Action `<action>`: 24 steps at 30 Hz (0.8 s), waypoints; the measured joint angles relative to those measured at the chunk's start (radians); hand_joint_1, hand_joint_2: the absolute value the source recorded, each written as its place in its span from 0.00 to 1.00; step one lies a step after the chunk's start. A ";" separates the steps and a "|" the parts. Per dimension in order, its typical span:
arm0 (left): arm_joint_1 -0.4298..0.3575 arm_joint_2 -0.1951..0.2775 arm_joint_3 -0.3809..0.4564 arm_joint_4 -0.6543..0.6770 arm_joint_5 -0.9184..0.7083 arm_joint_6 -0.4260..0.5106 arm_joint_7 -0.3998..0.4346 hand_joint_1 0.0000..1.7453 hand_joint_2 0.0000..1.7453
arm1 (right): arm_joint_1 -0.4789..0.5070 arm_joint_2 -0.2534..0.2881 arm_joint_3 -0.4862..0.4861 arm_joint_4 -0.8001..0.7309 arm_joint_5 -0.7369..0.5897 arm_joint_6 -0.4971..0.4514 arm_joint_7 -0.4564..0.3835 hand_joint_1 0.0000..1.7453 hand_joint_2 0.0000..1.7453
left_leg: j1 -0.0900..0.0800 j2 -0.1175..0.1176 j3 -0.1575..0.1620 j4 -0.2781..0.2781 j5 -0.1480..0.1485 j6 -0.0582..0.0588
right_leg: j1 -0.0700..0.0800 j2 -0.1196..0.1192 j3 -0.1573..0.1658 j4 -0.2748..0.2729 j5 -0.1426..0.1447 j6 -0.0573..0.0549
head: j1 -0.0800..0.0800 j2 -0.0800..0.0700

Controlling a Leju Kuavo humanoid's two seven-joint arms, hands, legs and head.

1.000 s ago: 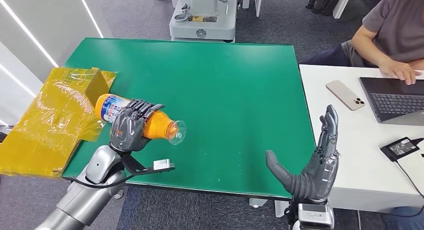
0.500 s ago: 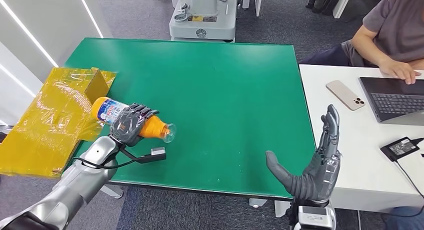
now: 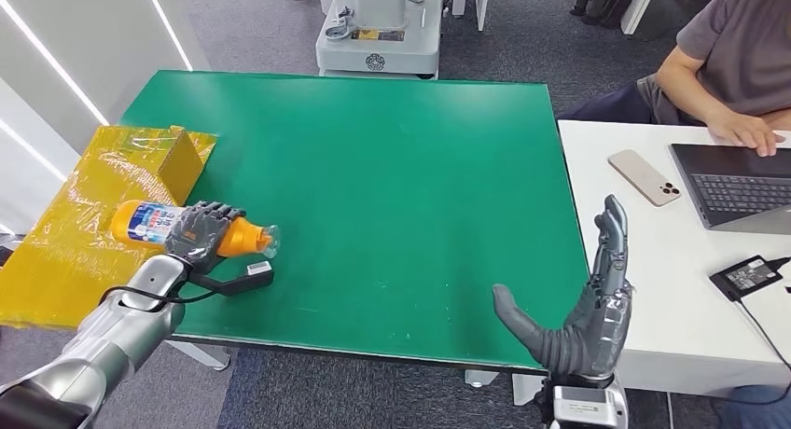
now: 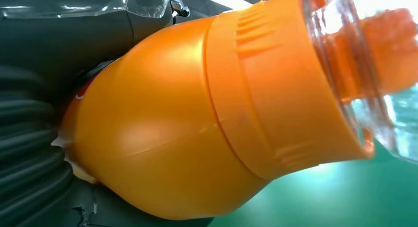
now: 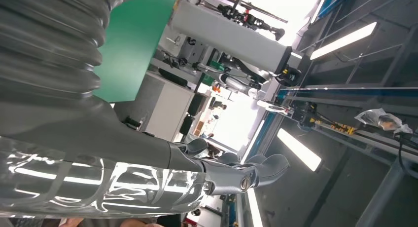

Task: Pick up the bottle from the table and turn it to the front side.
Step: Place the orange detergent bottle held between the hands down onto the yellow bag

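Orange bottle (image 3: 191,233) with blue-white label, clear cap end; lying sideways over left edge of green tabletop (image 3: 392,168), gripped by left hand (image 3: 201,231).

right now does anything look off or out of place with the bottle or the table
The orange bottle lies sideways in the left robot hand, at the green table's near left edge, its base end over the crumpled yellow sheet and its clear cap toward the table. No spill or damage shows. The right robot hand is open, holding nothing.
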 joint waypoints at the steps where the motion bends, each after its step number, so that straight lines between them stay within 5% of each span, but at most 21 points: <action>1: 0.000 0.005 0.001 0.004 -0.001 0.002 0.014 1.00 1.00 | 0.000 0.000 0.000 0.000 0.002 0.004 0.001 0.00 1.00 | 0.000 0.000 0.000 0.000 0.000 0.000 | 0.000 0.000 0.000 0.000 0.000 0.000 | 0.000 0.000; 10: 0.020 0.036 0.031 0.034 0.009 0.033 0.045 0.94 1.00 | -0.009 0.003 -0.003 0.000 0.010 0.024 0.005 0.00 1.00 | 0.000 0.000 0.000 0.000 0.000 0.000 | 0.000 0.000 0.000 0.000 0.000 0.000 | 0.000 0.000; 14: 0.039 0.036 0.039 0.039 -0.005 0.058 0.052 0.00 1.00 | -0.017 0.003 -0.004 0.001 0.010 0.034 0.005 0.00 1.00 | 0.000 0.000 -0.001 0.000 0.000 0.000 | 0.000 0.000 0.000 0.000 0.000 0.000 | 0.000 0.000; 24: 0.066 0.024 0.077 0.044 -0.046 0.053 0.124 0.00 1.00 | -0.026 0.006 -0.006 0.003 0.015 0.044 0.007 0.00 1.00 | 0.000 0.000 -0.001 0.000 0.000 0.000 | 0.000 -0.001 0.000 0.000 0.000 0.000 | 0.000 0.000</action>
